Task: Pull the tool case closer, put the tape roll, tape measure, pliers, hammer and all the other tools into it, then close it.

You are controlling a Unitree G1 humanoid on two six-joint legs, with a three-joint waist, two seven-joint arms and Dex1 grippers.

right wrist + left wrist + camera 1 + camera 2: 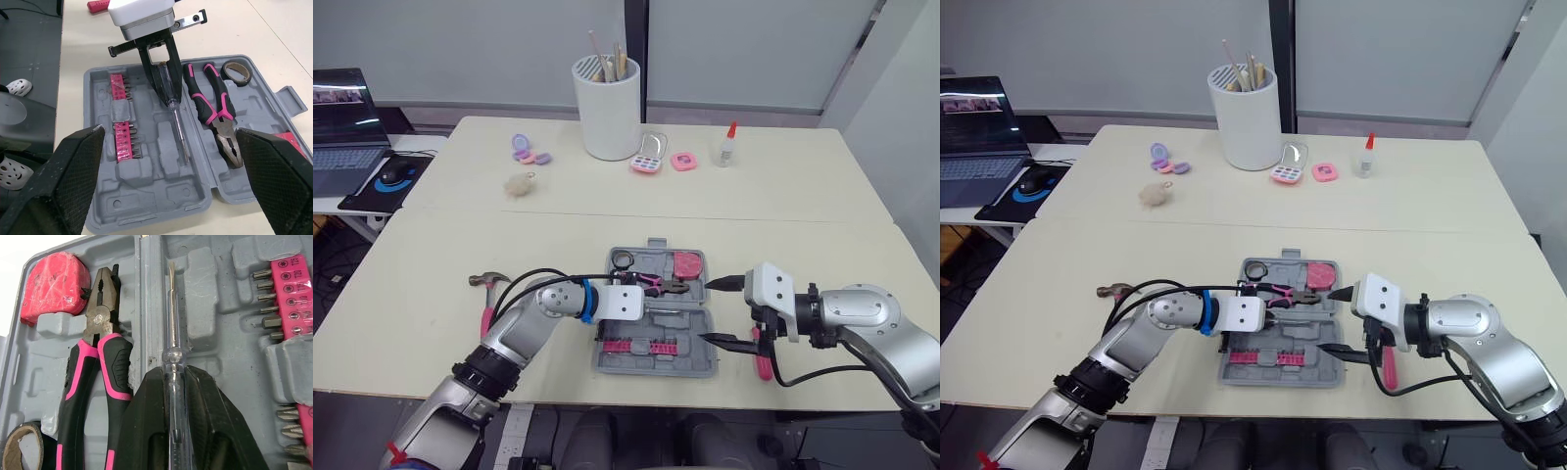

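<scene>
Cream tabletop, with the grey tool case (161, 196) lying open near my front edge. My left gripper (164, 85) is clamped on the clear handle of a screwdriver (172, 308), low over the groove beside the case's hinge. Its long axis runs along the case's length, blade pointing to my right. Parallel beside it, the pliers (98, 333) rest in the far half, nose toward the pink tape measure (51, 289), with the tape roll (235, 72) by their handles. My right gripper (710, 311) hangs at the case's right edge, fingers wide apart. The hammer (489, 284) lies on the table left of the case.
</scene>
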